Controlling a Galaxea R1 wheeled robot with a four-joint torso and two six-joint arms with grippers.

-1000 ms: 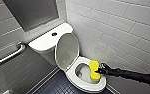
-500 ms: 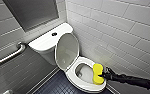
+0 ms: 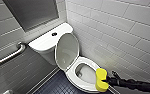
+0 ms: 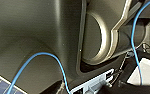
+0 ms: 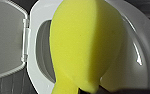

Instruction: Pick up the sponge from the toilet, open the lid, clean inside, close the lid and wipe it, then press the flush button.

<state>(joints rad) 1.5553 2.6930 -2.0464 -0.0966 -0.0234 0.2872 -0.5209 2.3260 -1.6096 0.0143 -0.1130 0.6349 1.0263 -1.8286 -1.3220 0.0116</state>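
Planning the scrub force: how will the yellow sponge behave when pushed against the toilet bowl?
Probably soft: the sponge looks pinched narrow where the right gripper holds it. Likely light: it sticks out from the grip without drooping. It should squash against the toilet rim, not skid.

A yellow sponge [image 5: 88, 45] is hanging before a white toilet's [image 5: 33, 25] open bowl, the lid [image 5: 6, 37] folded back at its hinge.
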